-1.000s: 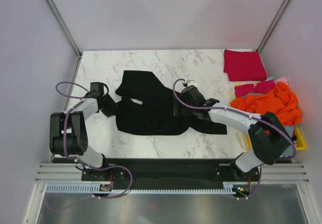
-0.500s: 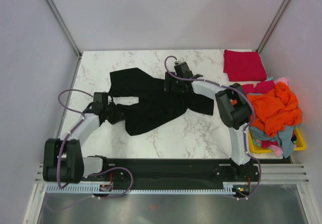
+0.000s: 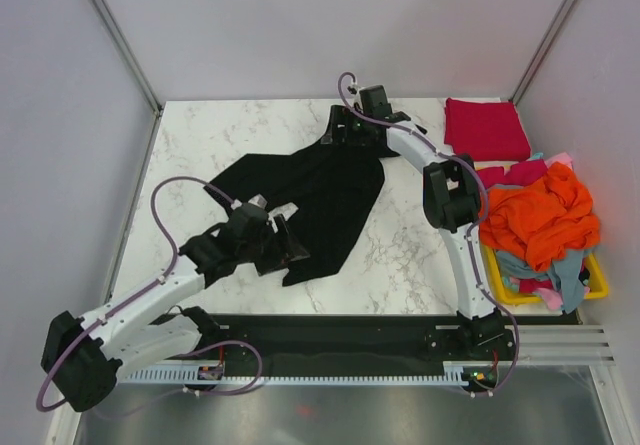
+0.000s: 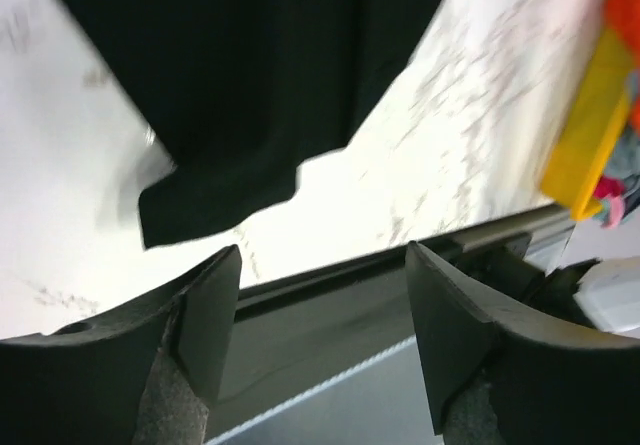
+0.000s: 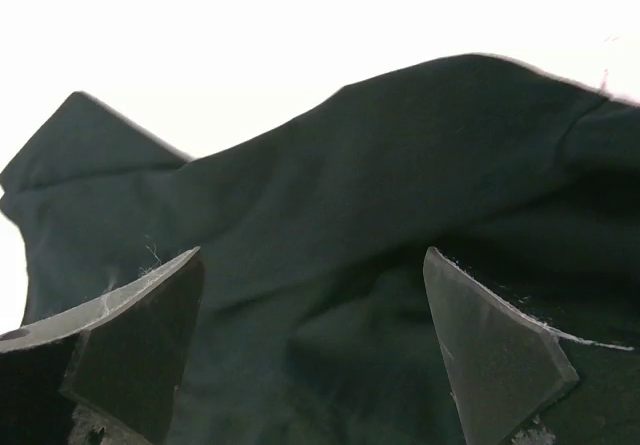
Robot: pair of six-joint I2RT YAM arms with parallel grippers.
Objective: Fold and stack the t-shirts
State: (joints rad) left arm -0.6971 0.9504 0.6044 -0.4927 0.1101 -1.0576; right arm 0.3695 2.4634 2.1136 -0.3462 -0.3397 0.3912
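The black t-shirt [image 3: 330, 200] lies spread on the desk [image 3: 190, 135] in the middle of the top view. Its long axis slants from upper centre down to lower centre-left, and one sleeve reaches out to the left. A claw stands at each end of that axis. The right claw [image 3: 340, 130] is at the upper end, released, its fingers splayed wide over dark cloth; whether the tips press the cloth I cannot tell. The left claw [image 3: 285, 250] is at the lower end, also released with nothing between its jaws, and in its wrist view the shirt's lower edge lies just beyond the tips, toward the top of the frame. A grasp of that near edge looks like the left arm's job, reaching forward along the slant. A folded red t-shirt [image 3: 486, 130] sits at upper right, well apart, and an orange t-shirt [image 3: 540, 215] is heaped over the yellow basket [image 3: 597, 283] at the right edge
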